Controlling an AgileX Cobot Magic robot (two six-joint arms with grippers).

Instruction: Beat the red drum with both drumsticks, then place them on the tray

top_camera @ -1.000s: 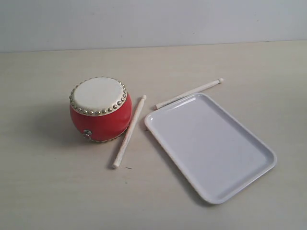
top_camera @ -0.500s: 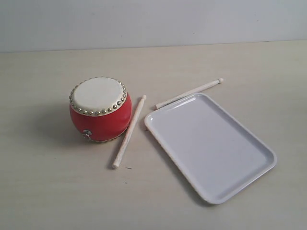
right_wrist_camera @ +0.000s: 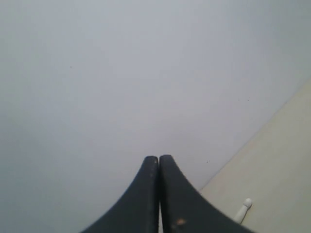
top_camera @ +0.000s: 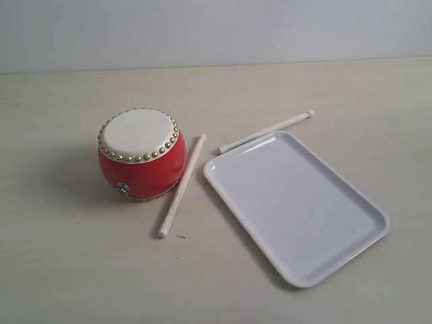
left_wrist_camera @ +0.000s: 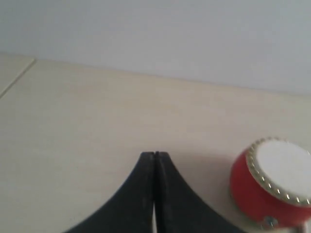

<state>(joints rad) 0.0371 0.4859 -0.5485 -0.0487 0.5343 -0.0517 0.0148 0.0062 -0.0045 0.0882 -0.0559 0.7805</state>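
Bare tray [top_camera: 297, 209] right of the red drum [top_camera: 142, 158]. One drumstick [top_camera: 181, 187] lies along the drum's right side; second drumstick [top_camera: 266, 131] farther right, past the tray's far rim. Pinched closed, holding nothing: left gripper [left_wrist_camera: 154, 160], right gripper [right_wrist_camera: 159, 162]. Judged unstarted; grasping, beating and traying all remain.

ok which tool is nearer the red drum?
Left, likely. Left tool, shut, has the red drum close in its wrist view. Right tool, shut, faces the wall with only a drumstick tip in sight; no drum.

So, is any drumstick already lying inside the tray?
No, one drumstick lies on the table beside the red drum and the other drumstick lies just outside the tray rim.
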